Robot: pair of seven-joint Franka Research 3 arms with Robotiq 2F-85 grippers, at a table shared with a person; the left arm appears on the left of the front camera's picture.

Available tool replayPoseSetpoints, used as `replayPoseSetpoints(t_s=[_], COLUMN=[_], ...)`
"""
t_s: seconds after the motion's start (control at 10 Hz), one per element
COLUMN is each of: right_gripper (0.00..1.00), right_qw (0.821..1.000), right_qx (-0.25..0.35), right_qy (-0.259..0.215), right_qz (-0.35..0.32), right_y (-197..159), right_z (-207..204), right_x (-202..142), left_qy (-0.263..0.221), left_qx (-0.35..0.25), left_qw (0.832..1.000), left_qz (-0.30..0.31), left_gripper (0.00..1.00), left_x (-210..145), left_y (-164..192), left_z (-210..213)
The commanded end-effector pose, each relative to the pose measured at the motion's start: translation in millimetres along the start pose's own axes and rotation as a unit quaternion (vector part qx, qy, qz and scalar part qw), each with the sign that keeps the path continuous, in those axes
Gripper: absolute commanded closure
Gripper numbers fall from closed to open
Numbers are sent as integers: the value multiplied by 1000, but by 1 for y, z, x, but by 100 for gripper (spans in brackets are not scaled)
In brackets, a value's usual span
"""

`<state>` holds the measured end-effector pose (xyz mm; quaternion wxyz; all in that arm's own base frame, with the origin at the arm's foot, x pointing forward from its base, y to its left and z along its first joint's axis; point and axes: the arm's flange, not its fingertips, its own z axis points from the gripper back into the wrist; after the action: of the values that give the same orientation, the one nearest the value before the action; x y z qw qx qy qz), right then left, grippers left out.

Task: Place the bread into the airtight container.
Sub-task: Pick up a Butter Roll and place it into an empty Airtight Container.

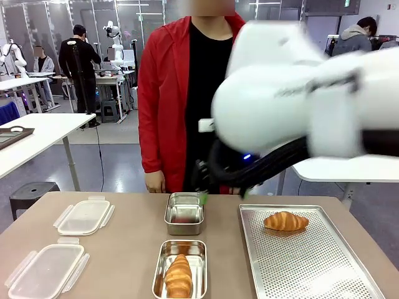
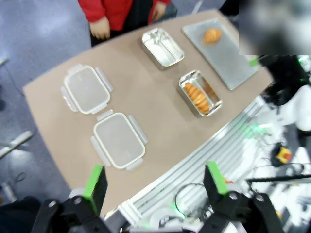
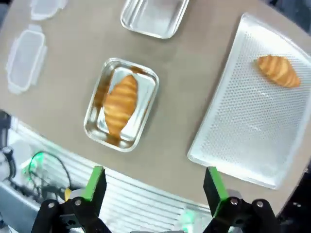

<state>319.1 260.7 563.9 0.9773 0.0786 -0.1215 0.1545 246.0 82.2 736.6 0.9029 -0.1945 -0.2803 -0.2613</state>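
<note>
One croissant, the bread (image 1: 285, 221), lies on the perforated tray (image 1: 312, 268) at the right. A second croissant (image 1: 179, 276) lies in the near steel airtight container (image 1: 159, 269). Behind it stands an empty steel container (image 1: 184, 212). My right gripper (image 1: 224, 195) hangs open high above the table, between the near container and the tray, holding nothing. From the right wrist view, the open right gripper (image 3: 154, 189) looks down on the filled container (image 3: 92, 116) and the tray croissant (image 3: 278, 70). My left gripper (image 2: 155, 187) is open and empty, high above the table's near edge.
Two clear clip lids (image 1: 84, 217) (image 1: 47, 271) lie on the left of the table. A person in a red jacket stands at the far side, one hand (image 1: 154, 182) near the table edge. My right arm (image 1: 299, 93) looms large at the upper right.
</note>
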Motion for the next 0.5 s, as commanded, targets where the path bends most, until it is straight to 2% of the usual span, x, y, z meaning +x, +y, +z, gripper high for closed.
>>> replayPoseSetpoints(t_s=[0.0,0.3,0.4], right_gripper=[0,0,0], right_qw=[998,994,993], right_qx=[16,34,22], right_qy=[-12,-51,-64], right_qz=[55,92,97], right_y=[-54,-134,-158], right_z=[48,137,166], right_x=[-35,-84,-104], left_qy=[0,0,0], left_qx=[-4,-4,-4], left_qw=[1000,1000,1000], left_qz=[-9,-9,-9], left_gripper=[0,0,0], left_x=[0,0,0], left_y=[-1,-1,-1], left_z=[1,1,1])
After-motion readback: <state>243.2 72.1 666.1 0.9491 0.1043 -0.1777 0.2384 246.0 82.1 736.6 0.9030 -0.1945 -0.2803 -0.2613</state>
